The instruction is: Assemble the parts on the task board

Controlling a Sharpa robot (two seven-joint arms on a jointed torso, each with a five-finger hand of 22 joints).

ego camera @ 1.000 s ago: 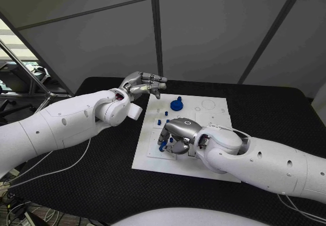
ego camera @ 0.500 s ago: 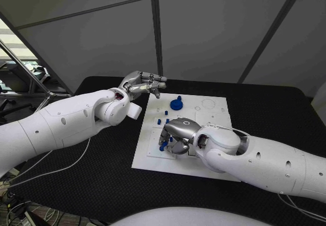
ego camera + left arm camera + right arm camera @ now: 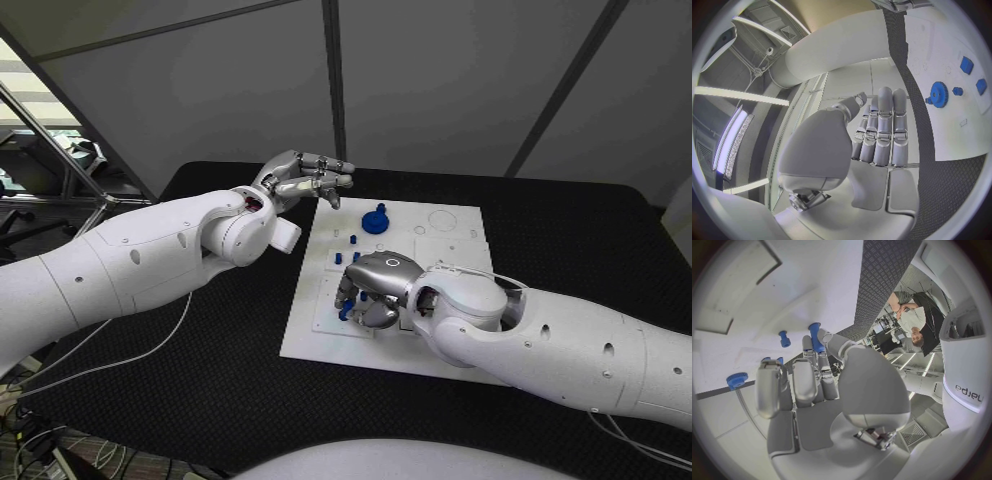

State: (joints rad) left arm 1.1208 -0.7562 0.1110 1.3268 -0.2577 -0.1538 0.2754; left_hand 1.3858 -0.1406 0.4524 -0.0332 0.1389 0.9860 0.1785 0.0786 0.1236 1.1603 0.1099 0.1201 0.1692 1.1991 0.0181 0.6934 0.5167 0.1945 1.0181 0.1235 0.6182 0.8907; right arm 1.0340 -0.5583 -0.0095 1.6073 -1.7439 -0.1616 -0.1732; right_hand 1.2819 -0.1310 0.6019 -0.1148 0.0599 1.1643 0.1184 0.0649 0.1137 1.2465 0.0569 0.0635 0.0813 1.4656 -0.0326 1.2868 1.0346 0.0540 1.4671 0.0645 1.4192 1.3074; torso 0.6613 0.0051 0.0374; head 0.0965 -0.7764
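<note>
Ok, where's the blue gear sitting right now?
In the head view the blue gear stands on the far part of the task board, toward its left edge, just beyond the small blue pegs and near the left robot hand.

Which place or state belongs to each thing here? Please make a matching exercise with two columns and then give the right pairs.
Things:
1. left hand
2. right hand
3. blue gear
4. task board

Places or states:
A. lies on the far part of the white plate
B. pinches a small blue peg over the board
C. white, in the middle of the black table
D. raised beyond the board's far left corner, fingers curled, holding nothing

Pairs: 1-D, 2-B, 3-A, 4-C
</note>
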